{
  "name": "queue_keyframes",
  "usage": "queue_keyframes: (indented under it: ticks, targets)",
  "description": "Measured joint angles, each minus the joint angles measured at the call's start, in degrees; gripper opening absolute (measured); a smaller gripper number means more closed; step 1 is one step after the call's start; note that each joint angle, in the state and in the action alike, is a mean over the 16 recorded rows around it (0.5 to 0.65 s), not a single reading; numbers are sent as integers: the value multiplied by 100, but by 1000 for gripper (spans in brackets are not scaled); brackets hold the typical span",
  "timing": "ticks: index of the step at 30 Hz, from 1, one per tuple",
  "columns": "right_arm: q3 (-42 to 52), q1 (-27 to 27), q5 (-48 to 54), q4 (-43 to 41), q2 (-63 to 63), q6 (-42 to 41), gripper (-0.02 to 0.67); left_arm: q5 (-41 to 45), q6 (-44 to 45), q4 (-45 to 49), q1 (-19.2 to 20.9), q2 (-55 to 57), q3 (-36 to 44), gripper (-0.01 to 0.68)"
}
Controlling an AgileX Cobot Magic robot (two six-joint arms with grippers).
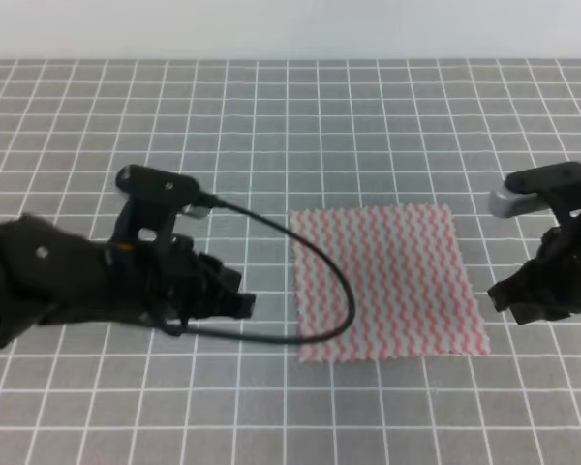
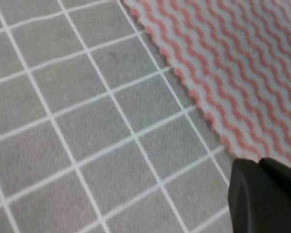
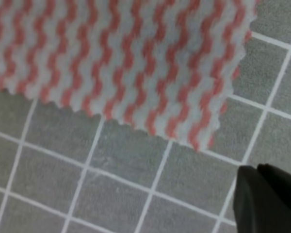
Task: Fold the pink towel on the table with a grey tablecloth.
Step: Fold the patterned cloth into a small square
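Note:
The pink towel lies flat and unfolded on the table with a grey tablecloth, its red-and-white zigzag stripes facing up. My left gripper hovers just left of the towel's left edge, its black cable arcing over the near left corner. In the left wrist view the towel's scalloped edge runs diagonally past dark fingertips. My right gripper sits just right of the towel's right edge. A towel corner shows in the right wrist view, apart from the fingertips. Both grippers look shut and hold nothing.
The grey gridded cloth stretches on all sides of the towel. A white wall borders the table's far edge. The left arm's bulky black body lies over the table's left side.

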Motion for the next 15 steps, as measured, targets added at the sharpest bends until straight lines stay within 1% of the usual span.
queue_keyframes:
  ticks: [10,15]
  targets:
    - [-173,68,-242,258,703,147,204,-21,43,32,-15,523,-523,0]
    - [-175,68,-382,395,939,149,251,-47,64,48,-15,662,-612,0]
